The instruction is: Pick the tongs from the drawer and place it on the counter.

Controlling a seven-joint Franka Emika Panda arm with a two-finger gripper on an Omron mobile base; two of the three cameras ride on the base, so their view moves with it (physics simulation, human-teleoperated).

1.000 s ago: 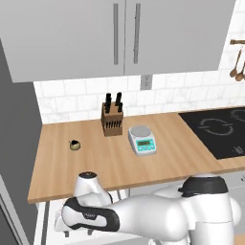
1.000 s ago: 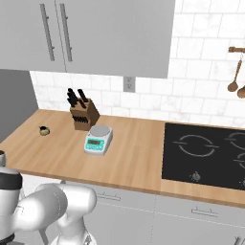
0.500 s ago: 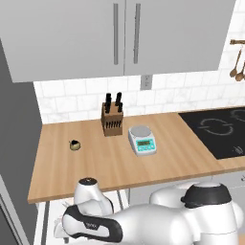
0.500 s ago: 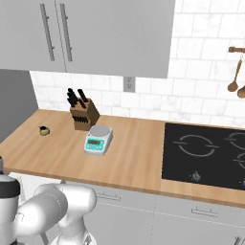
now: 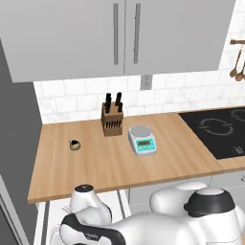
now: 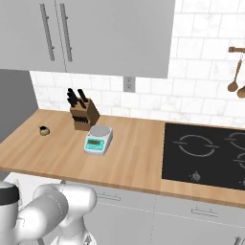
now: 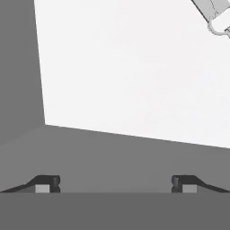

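In the hand view my gripper (image 7: 116,184) is open, its two dark fingertips (image 7: 47,183) spread wide with nothing between them. It hangs over the plain white floor of the drawer (image 7: 126,72). One end of the pale grey tongs (image 7: 210,10) lies at the top right corner of that view, well away from the fingertips. In the left base view my arm bends down over the open drawer (image 5: 51,213) below the front edge of the wooden counter (image 5: 105,165).
On the counter stand a knife block (image 5: 113,119), a small kitchen scale (image 5: 142,140) and a small tan cup (image 5: 74,145). A black cooktop (image 5: 220,131) lies to the right. Grey drawer walls (image 7: 18,67) close in at the left and near side in the hand view.
My arm has sunk lower toward the drawer in both base views. The things on the counter have not moved.
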